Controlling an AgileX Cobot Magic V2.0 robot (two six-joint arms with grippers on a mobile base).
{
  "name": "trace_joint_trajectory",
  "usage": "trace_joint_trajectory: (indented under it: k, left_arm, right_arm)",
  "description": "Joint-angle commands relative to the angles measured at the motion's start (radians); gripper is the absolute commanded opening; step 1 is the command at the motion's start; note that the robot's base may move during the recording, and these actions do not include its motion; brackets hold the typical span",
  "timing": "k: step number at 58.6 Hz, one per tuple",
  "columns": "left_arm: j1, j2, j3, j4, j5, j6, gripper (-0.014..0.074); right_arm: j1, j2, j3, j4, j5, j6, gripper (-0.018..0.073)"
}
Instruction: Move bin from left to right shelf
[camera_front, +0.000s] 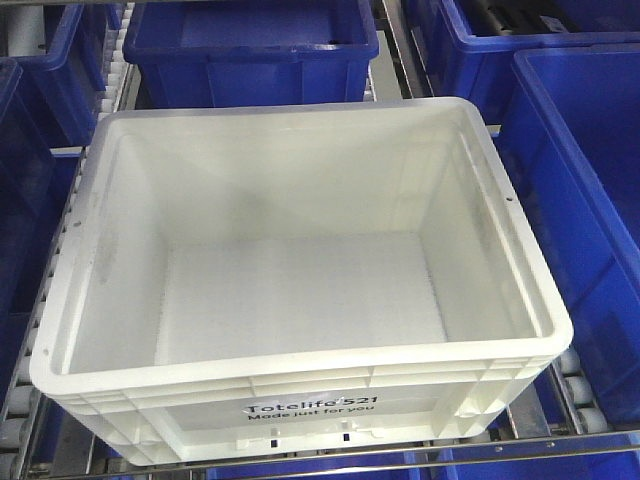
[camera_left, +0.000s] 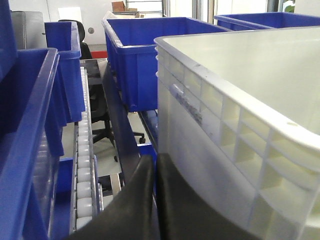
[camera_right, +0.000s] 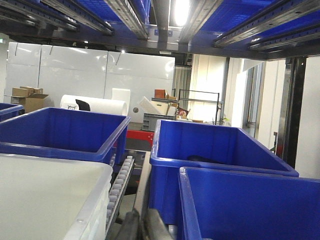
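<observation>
Roller shelf lanes (camera_front: 570, 385) fill the view, blue bins (camera_front: 255, 45) all round. White bin (camera_front: 300, 270) sits on the middle lane, empty, mouth up, label end toward me, long axis left-right across the lane. My left gripper (camera_left: 155, 200), fingers pressed together, is still short of its left wall; my right gripper (camera_right: 142, 225), pressed nearly together, points toward the gap on its right. Whether this lane is source or goal I cannot tell, so progress stays unclear.

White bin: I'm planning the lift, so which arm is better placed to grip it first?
Probably left. Its fingers point toward the white bin side wall, still short of it; the right arm's fingers point toward the gap between it and a blue bin.
</observation>
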Motion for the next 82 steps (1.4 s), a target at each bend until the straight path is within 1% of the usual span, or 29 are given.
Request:
trace_joint_trajectory:
  k: [1, 63, 66, 70, 76, 80, 82]
  left_arm:
    - [-0.005, -0.017, 0.018, -0.020, -0.065, -0.001, -0.0006]
    - [-0.005, -0.017, 0.018, -0.020, -0.063, -0.001, -0.0006]
    - [-0.005, -0.017, 0.018, -0.020, -0.063, -0.001, -0.0006]
    - [-0.005, -0.017, 0.018, -0.020, -0.063, -0.001, -0.0006]
    - [-0.005, -0.017, 0.018, -0.020, -0.063, -0.001, -0.0006]
    - [-0.005, -0.017, 0.018, -0.020, -0.063, -0.001, -0.0006]
    - [-0.005, -0.017, 0.018, -0.020, -0.063, -0.001, -0.0006]
  right_arm:
    - [0.000, 0.005, -0.027, -0.006, -0.070, -0.018, -0.0008]
    - [0.000, 0.005, -0.025, -0.006, -0.070, -0.015, -0.0008]
    - [0.000, 0.005, -0.024, -0.011, -0.044, -0.002, -0.0008]
    - [0.000, 0.005, -0.024, -0.048, 0.025, 0.037, -0.0008]
    - [0.000, 0.005, -0.024, -0.209, 0.136, 0.151, -0.0008]
    - [0.000, 0.005, -0.024, -0.292, 0.155, 0.236, -0.0008]
    - [0.000, 0.001, -0.024, -0.320, 0.155, 0.262, -0.0008]
